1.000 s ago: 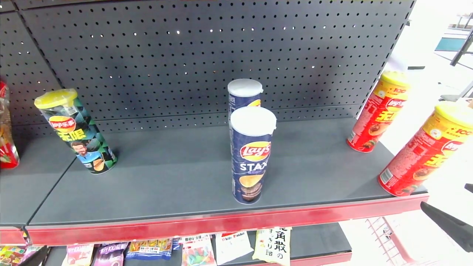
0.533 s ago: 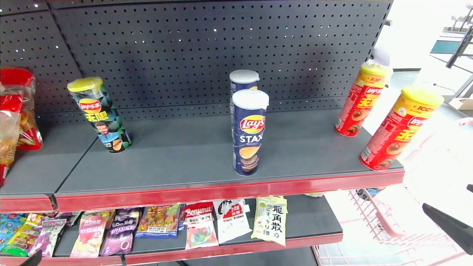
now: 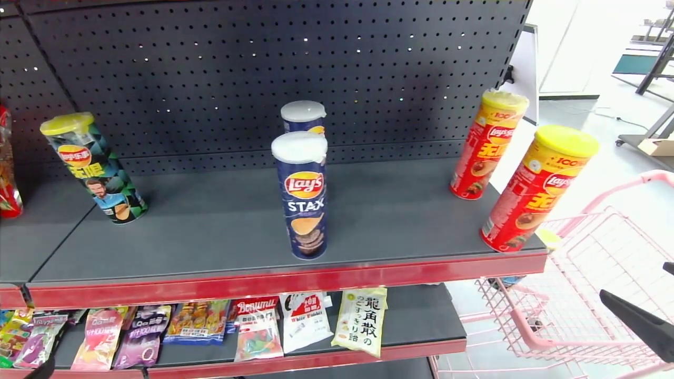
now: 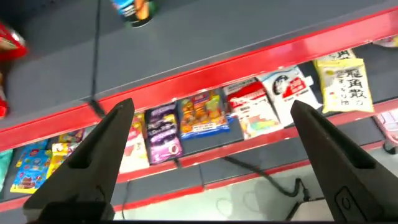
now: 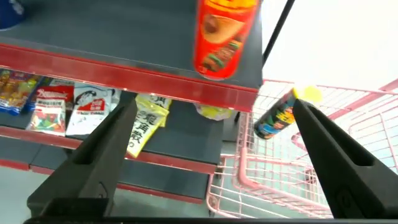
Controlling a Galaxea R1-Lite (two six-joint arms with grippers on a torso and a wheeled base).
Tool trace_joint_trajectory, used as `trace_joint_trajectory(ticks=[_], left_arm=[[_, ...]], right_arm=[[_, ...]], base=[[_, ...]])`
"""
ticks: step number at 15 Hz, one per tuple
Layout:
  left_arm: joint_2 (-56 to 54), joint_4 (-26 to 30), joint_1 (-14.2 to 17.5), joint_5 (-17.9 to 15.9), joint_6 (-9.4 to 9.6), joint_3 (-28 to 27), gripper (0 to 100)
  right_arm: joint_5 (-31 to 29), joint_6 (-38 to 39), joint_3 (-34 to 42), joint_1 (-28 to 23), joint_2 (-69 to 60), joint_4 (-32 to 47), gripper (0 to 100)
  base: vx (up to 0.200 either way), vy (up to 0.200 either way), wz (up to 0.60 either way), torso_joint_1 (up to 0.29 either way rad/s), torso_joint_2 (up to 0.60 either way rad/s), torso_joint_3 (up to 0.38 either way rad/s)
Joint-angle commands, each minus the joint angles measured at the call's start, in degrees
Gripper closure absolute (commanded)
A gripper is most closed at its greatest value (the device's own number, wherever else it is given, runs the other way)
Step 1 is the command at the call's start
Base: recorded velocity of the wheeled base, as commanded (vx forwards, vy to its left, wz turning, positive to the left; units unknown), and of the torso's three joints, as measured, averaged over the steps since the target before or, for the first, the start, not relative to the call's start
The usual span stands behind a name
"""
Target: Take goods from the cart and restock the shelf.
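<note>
The dark can (image 5: pixel 280 116) with the yellow lid is lying tilted inside the pink wire cart (image 5: pixel 348 130), in the cart's corner nearest the shelf (image 5: pixel 124 65). Its lid end is pointing up toward the cart's rim. Whether it is leaning on the cart's wire wall I cannot tell.

It is looking like a light, stiff cardboard tube with a glossy wrap, so it is probably going to be slippery under the pads and easy to dent if squeezed hard. The plastic lid is likely to pop off if taken there. The better hold is across the round body near its middle, with the jaws closing gently and square to the tube.

The right tool (image 5: pixel 214 102) is hanging with its jaws spread wide and gripping nothing. It is sitting on the robot's side of the cart, well apart from the can, and the can is showing close beside the line of one finger rather than centred in the gap. A red can (image 5: pixel 224 37) is standing on the shelf edge just beside the cart's corner, near the path down to the dark can.

The left tool (image 4: pixel 211 104) is also gaping open and empty, well away from the cart, facing the snack bags (image 4: pixel 205 118) on the lower shelf.
</note>
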Motion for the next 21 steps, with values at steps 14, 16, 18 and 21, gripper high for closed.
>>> trace_joint_trajectory(ticks=[14, 16, 18, 21], left_arm=[[-1.74, 0.00, -0.39, -0.85, 2.38, 0.42, 0], [-3.76, 0.00, -0.56, -4.19, 4.41, 1.30, 0], [-4.03, 0.00, -0.56, -5.25, 5.20, 1.74, 0], [-4.11, 0.00, -0.56, -5.25, 5.20, 1.83, 0]], right_arm=[[0.11, -0.03, 0.10, 0.03, 1.15, -0.01, 0], [0.11, -0.03, 0.19, 0.03, 1.33, -0.01, 0], [0.11, -0.03, 0.19, 0.03, 1.42, -0.01, 0], [0.11, -0.03, 0.19, 0.03, 1.50, -0.01, 0]], base=[[0.000, -0.157, 0.00, 0.001, 0.00, 0.003], [0.000, 0.000, -0.30, 0.001, 0.00, 0.001], [0.000, 0.000, -0.60, 0.005, 0.00, 0.002], [0.000, 0.000, -0.60, 0.006, 0.00, 0.004]])
